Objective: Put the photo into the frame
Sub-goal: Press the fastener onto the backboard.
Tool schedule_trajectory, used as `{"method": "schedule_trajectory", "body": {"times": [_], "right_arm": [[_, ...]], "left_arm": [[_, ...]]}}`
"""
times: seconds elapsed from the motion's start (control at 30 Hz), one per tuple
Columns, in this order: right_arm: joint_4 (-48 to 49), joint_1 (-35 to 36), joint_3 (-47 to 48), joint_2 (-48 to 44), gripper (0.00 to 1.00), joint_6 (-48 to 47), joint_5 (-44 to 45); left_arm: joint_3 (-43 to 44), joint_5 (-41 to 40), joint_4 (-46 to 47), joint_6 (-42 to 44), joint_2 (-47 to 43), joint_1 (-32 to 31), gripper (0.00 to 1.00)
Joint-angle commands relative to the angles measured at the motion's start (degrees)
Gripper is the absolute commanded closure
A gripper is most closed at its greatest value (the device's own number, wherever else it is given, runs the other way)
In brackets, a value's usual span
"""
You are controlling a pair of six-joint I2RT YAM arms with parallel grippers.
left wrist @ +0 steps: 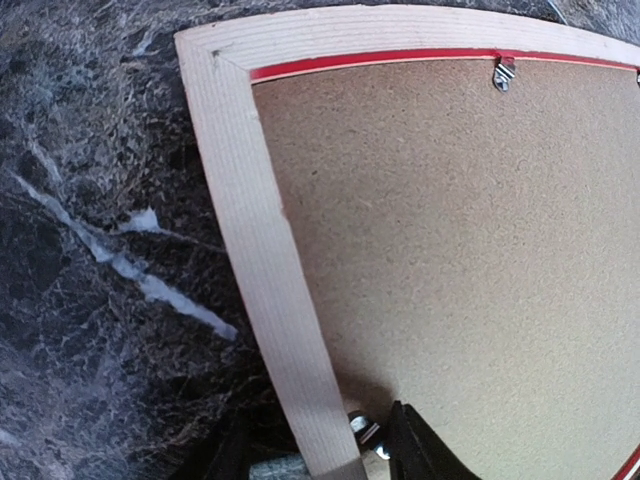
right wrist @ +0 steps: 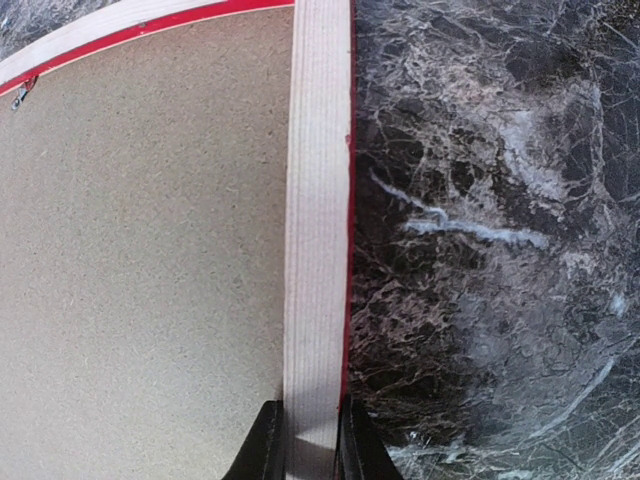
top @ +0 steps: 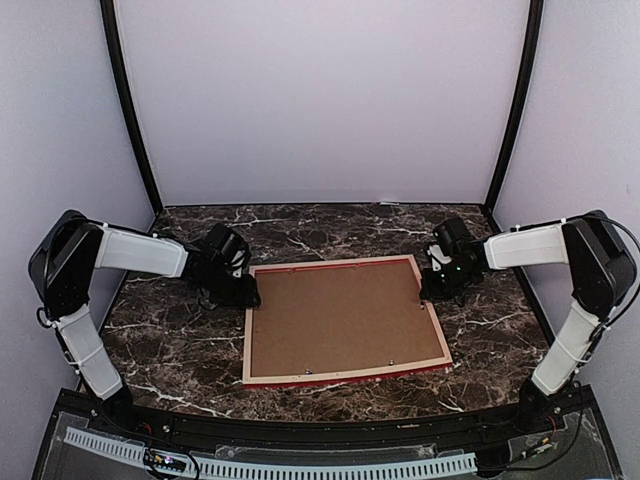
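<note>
Your right claw [right wrist: 305, 445] pinches the frame [right wrist: 318, 200], left claw [left wrist: 322, 450] spread astride it; lift unevenly and the backing board [right wrist: 150, 250] may shift.

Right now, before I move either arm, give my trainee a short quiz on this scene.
1. True or false: the thin rectangular frame lies with its bright red front facing up on the dark marble table.
2. Which is clamped on a rail of the frame: A the left gripper, B the right gripper, C neither?
3. Fill in: the plain brown backing board sits ___ the frame.

Key: 1 false, the pale wood back faces up. 2 B; the left gripper only straddles its rail, with gaps either side. 3 inside.
</note>
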Motion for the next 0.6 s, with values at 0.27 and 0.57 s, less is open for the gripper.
{"method": "schedule_trajectory", "body": {"times": [0.27,0.57], "right_arm": [[-0.7,-0.5,-0.5,0.6,0.86,-0.8,-0.9],[-0.6,-0.5,-0.5,0.8,0.86,-1.0,-1.3]], "left_arm": [[-5.7,2.1,0.5,-4.6,-3.0,0.0,0.62],[-9.2,5.4,6.8,-10.1,-4.9,0.0,0.53]]}}
